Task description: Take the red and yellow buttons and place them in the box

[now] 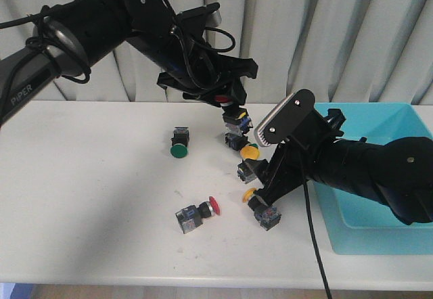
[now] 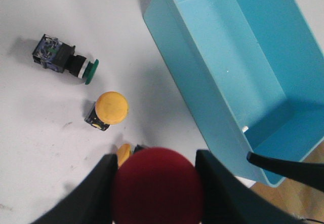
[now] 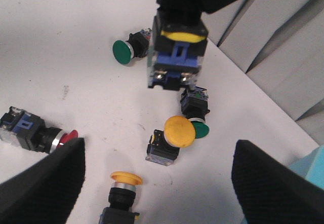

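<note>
On the white counter (image 1: 88, 197), nearest the front edge, a red-capped button with a black boxy body (image 1: 196, 215) lies on its side. Just behind it, two yellow-capped buttons (image 1: 250, 153) sit by the right gripper (image 1: 260, 194), whose fingers are spread wide apart. The big light-blue plastic box (image 1: 385, 228) stands at the right. Farther back, the left gripper (image 1: 231, 106) hangs above the counter, clamped on a red mushroom-capped button (image 2: 158, 186). That arm reads "PiPER".
</note>
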You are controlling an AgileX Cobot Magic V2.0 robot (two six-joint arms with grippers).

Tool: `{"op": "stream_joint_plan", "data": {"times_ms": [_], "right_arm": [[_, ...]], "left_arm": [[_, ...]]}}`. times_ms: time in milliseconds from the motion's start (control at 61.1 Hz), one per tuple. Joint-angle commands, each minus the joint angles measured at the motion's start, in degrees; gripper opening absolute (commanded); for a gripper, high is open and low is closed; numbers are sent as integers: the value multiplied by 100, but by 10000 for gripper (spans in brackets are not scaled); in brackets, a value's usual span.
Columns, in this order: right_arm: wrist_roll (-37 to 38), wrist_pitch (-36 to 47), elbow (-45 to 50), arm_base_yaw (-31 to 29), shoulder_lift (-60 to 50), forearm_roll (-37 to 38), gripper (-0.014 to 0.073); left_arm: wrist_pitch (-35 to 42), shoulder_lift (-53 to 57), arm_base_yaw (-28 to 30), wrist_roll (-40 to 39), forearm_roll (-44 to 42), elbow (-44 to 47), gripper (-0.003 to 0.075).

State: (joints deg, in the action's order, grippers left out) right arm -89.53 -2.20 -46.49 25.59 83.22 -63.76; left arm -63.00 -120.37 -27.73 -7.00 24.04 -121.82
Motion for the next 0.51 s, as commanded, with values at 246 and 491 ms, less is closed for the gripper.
{"op": "stream_joint_plan", "data": {"times_ms": [246, 491], "right_arm": [[-3, 414, -143, 4, -165, -151, 583], [4, 561, -154, 4, -165, -267, 582]], "left_arm": [[63, 440, -29, 341, 1029, -175, -6], [17, 440, -141, 481, 1360, -175, -6]]}}
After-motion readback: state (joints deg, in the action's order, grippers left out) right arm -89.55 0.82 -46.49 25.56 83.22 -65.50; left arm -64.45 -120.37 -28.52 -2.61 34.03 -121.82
